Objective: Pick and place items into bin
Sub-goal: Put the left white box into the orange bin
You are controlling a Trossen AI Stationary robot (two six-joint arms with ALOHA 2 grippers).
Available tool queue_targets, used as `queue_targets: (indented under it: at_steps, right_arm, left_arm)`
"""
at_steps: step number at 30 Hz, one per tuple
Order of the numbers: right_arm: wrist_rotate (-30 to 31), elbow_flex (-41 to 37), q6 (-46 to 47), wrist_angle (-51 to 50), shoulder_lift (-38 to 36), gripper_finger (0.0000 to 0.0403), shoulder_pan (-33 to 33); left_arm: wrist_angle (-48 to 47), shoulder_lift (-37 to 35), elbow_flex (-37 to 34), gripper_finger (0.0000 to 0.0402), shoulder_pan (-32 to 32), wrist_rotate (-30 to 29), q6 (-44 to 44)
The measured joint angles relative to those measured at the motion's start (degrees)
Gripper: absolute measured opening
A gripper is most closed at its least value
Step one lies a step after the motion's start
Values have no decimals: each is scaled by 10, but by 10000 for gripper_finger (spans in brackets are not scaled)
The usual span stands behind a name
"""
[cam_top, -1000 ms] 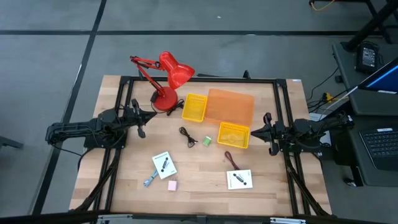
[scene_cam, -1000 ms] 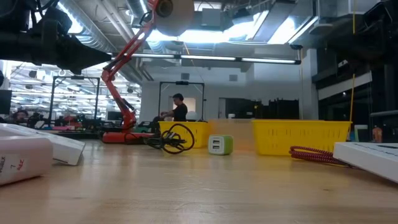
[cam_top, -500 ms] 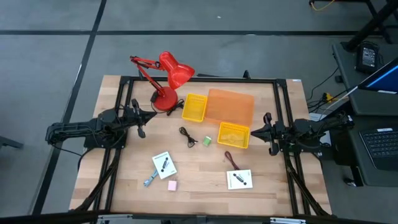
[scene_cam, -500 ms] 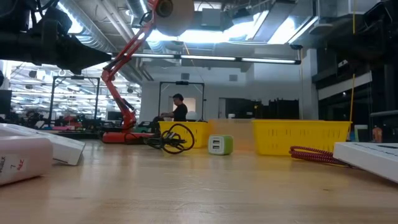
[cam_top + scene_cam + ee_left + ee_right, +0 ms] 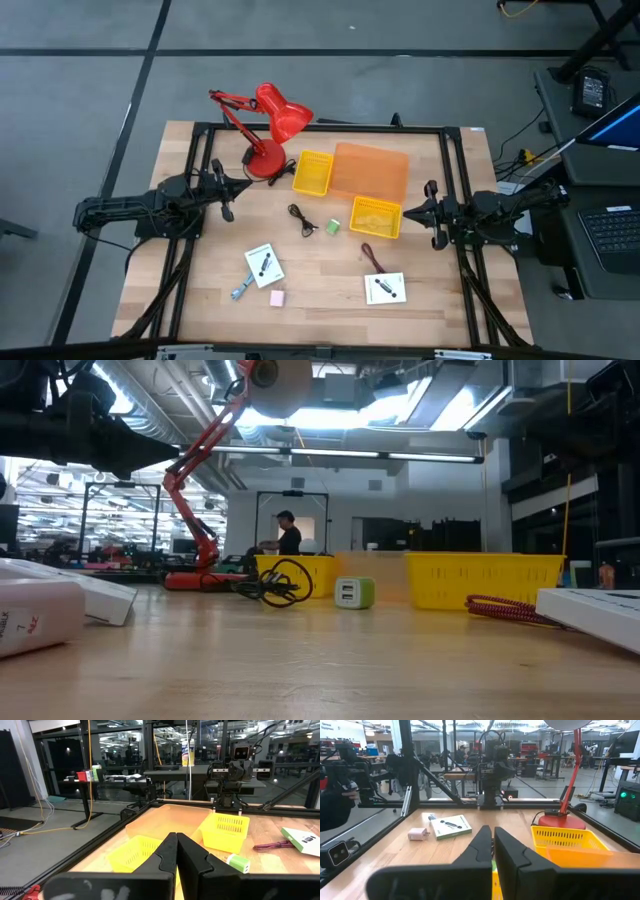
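- Both of my grippers are closed on nothing: left gripper [image 5: 232, 187] hangs at the left edge of the tabletop [image 5: 320, 300], right gripper [image 5: 420, 209] at the right edge, both well apart from every item
- Nothing sits in a bin yet, by my reading; the orange bin [image 5: 371, 170] lies upper centre of the high view, with one yellow basket [image 5: 313, 172] touching its left side and another yellow basket [image 5: 376, 217] at its lower edge
- Items lie loose below the bins: black cable [image 5: 300, 217] and green block [image 5: 332, 228] at centre, maroon cord [image 5: 372, 256] lower right, one white box [image 5: 265, 265] lower left, another white box [image 5: 385, 288] lower right, pink block [image 5: 277, 298] and bluish-grey tool [image 5: 241, 291] near the bottom
- Long axes: the maroon cord runs diagonally from upper left to lower right, the tool from lower left to upper right, the left box sits rotated to the frame edges
- Risks, as I judge: the white boxes may slide; the cable may snag or trail out; a wide swing on the left could knock the red lamp [image 5: 268, 125]
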Motion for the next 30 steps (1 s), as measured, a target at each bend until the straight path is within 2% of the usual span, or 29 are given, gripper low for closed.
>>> queue_targets:
  at_steps: [11,16,18,21,23,25,30]
  right_arm:
    - [5,0,0,26,0,5,0]
    - [5,0,2,25,0,5,0]
    - [5,0,4,21,0,5,0]
    - [1,0,19,9,8,4,0]
    - [0,0,19,1,17,2,0]
    - [0,0,18,2,28,1,0]
    - [2,0,19,30,47,0,0]
  left_arm:
    - [0,0,0,3,0,0,-3]
    - [0,0,0,3,-1,5,-52]
    - [-2,0,0,3,-1,38,-35]
    - [-6,2,0,2,-2,142,-24]
    - [-5,2,0,2,-2,185,-40]
    - [-5,2,0,3,-2,189,-53]
    - [1,2,0,1,-2,148,-77]
